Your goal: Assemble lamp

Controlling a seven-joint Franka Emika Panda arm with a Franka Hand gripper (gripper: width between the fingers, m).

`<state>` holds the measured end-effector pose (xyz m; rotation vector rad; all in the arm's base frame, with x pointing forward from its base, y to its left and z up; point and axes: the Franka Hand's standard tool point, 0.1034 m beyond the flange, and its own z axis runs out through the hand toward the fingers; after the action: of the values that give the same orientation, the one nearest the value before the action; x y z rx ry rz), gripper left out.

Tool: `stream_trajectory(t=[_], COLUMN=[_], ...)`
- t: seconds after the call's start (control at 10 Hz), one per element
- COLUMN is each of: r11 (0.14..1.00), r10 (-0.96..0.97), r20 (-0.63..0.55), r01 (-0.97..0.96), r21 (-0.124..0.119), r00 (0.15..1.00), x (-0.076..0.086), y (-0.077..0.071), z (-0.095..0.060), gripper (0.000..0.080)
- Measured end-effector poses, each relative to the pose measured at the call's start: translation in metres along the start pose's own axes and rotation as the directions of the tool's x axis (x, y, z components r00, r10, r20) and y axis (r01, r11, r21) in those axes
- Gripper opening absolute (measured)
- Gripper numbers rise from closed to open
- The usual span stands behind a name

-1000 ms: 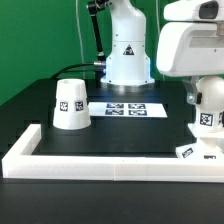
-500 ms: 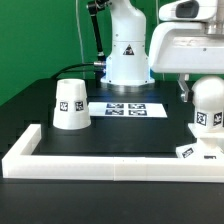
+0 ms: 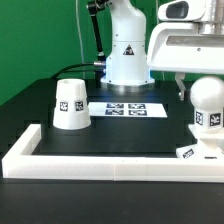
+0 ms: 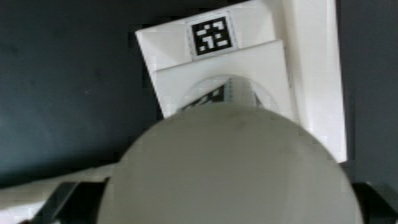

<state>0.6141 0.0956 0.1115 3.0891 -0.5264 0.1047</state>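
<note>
A white plastic tapered cone shade (image 3: 70,103) stands wide end down on the black table (image 3: 130,135) at the exterior view's left, tag facing forward. Well apart, at the right, a white rounded bulb (image 3: 207,104) stands upright over the flat square white base (image 3: 192,151).

Bright, even indoor light; the white shade (image 3: 71,104) and bulb (image 3: 207,98) carry soft grey shading and cast only faint shadows on the matte black table (image 3: 125,137). Exterior view small, slightly soft. Wrist view: bulb looms close and blurred, the tag (image 4: 214,35) behind sharper
</note>
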Motion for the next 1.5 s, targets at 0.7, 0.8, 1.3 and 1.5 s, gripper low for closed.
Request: stream_trajectory(t=[0.7, 0.8, 1.3, 1.5], r11=[0.78, 0.718, 0.458, 0.377], r10=[0.625, 0.695, 0.885, 0.921], r20=[0.062, 0.073, 0.114, 0.122], r01=[-0.625, -0.696, -0.888, -0.925], r21=[-0.019, -0.022, -0.042, -0.05], r00=[0.778, 0.715, 0.452, 0.369], x=[-0.0101, -0.0097, -0.0098, -0.0107], y=[-0.0017, -0.0014, -0.0006, -0.0032], z=[-0.0001, 0.0001, 0.0007, 0.0005], gripper=[0.058, 0.058, 0.058, 0.0589])
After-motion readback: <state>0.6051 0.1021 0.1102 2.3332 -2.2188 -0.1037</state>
